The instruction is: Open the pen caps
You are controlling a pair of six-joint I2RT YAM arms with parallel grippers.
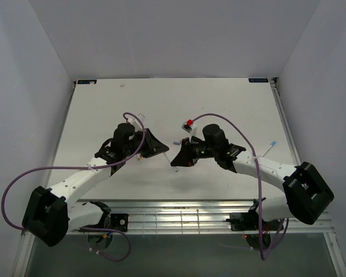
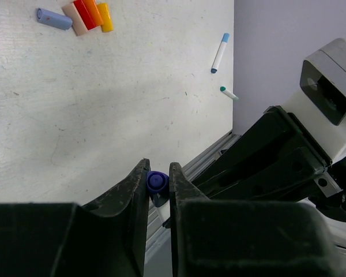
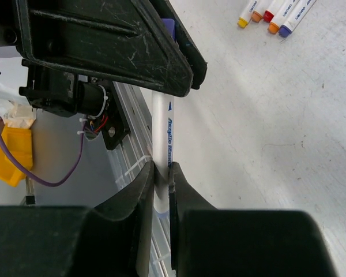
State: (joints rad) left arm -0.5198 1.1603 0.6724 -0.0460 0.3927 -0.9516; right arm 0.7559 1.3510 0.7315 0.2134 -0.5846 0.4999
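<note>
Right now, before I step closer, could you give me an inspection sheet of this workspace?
Surface: white table, lightly scuffed.
Job's things: purple cap on a white pen held between both arms; five coloured-end pens lying side by side; blue-ended pen apart.
Clutter: short green-tipped piece.
Grippers: left pincer shut on the purple cap; right pincer shut on the white pen.
Cables: purple cables looping from both arms.
Surroundings: plain walls; metal rail at the near edge.
</note>
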